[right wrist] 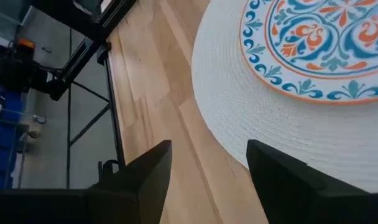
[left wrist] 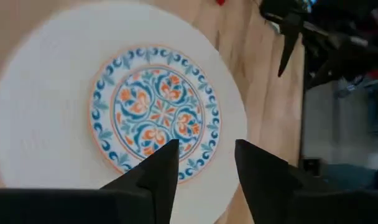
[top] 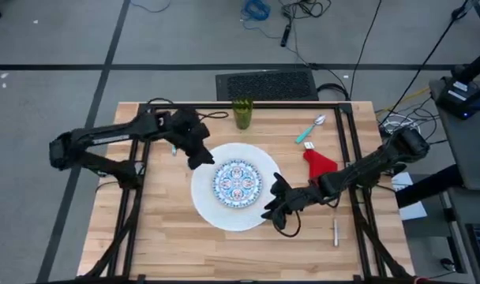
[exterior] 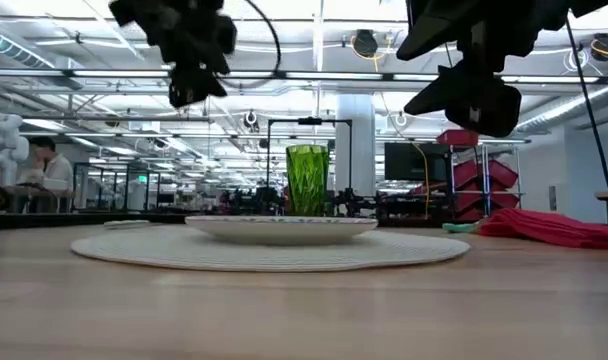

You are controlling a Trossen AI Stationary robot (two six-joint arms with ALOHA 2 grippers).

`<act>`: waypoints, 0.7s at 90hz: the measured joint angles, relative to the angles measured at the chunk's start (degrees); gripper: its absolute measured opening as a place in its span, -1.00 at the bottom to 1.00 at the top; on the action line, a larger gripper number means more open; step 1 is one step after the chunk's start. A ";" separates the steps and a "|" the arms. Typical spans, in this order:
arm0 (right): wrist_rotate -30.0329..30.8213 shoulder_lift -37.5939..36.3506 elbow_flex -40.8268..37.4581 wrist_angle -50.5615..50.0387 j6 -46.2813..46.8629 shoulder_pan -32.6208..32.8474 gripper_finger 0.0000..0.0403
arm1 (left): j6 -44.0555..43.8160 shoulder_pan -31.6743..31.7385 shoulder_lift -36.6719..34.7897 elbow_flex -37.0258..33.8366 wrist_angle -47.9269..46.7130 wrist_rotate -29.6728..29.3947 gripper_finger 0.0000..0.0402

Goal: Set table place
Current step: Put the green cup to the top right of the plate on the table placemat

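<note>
A large white round placemat (top: 228, 207) lies flat at the table's middle. The smaller blue-and-red patterned plate (top: 237, 181) rests on it, centred. My left gripper (top: 200, 160) hovers open above the white placemat's far left rim, touching nothing. My right gripper (top: 271, 207) hovers open above its right near rim, also holding nothing. The green tumbler (top: 242, 113) stands upright at the far edge. A teal-handled spoon (top: 311, 130) lies to the far right, and a red cloth napkin (top: 320, 162) is crumpled beside it. A small silver piece of cutlery (top: 335, 232) lies near the right rail.
The black frame rail (top: 352, 150) runs around the tabletop. Bare wood shows left of the white placemat and along the near edge. A dark keyboard-like mat (top: 266, 84) lies on the floor beyond the far edge.
</note>
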 joint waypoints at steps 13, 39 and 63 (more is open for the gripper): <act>-2.86 0.00 -0.01 0.23 0.70 -0.90 -0.03 | 1.33 -4.55 -4.20 -0.02 -0.10 -3.54 -0.30; -6.17 0.00 2.09 0.01 -0.77 -5.51 -0.03 | -0.31 -12.43 -15.37 -4.92 -2.40 -6.91 -0.30; -7.76 0.00 10.50 -8.79 -15.61 -12.34 -0.03 | -12.82 -13.18 -22.11 -15.43 8.28 -13.73 -0.30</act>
